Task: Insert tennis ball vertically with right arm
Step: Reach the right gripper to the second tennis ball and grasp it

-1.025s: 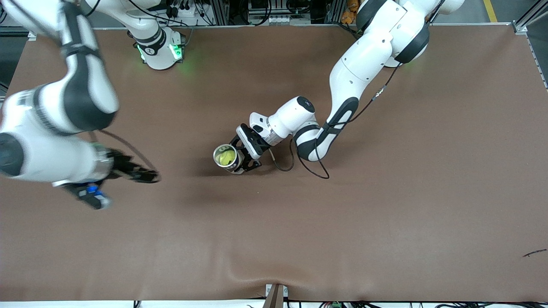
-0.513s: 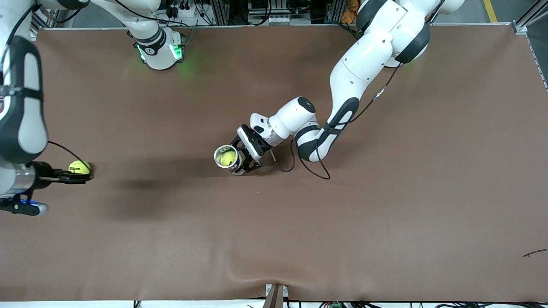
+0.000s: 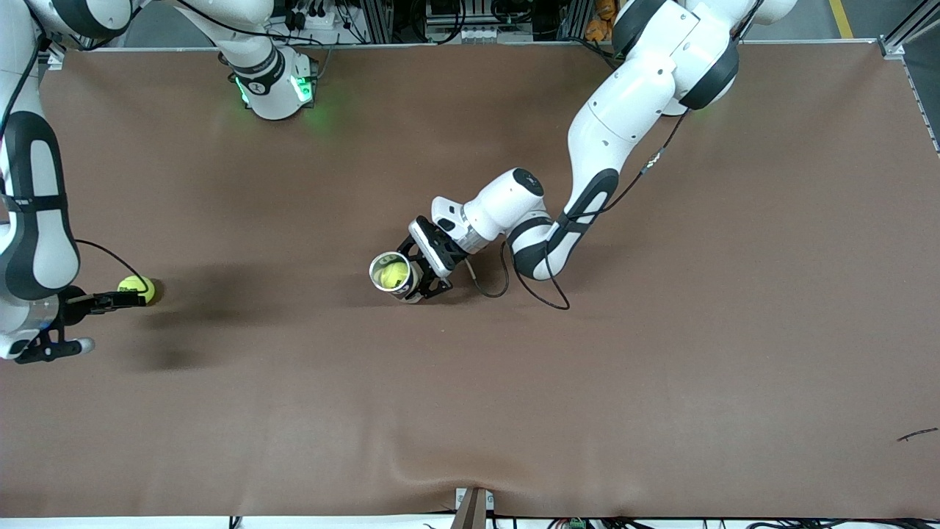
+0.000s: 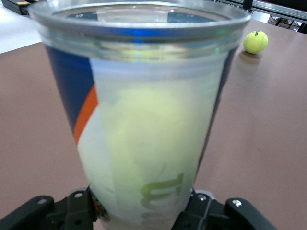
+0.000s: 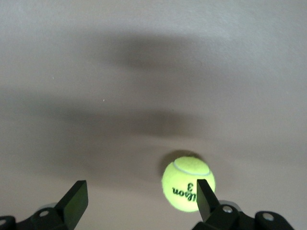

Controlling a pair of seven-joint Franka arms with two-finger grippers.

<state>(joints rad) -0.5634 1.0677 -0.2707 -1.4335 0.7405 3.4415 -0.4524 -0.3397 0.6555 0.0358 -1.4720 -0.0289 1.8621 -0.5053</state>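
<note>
Left gripper (image 3: 420, 278) clamps clear can (image 3: 392, 275), ball inside, mid-table. Right gripper (image 3: 125, 299) spread wide over tennis ball (image 3: 136, 287) at table's 9 o'clock edge, not gripping.

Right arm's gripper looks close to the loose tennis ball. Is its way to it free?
Probably yes: the right gripper is open over the table with the tennis ball beside one finger, nothing between them.

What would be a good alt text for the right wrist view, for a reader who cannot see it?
The right gripper hangs with open jaws over the brown table, above a yellow-green tennis ball printed with the number 3. The ball lies off-centre, close to one finger, and shadows cross the table.
</note>
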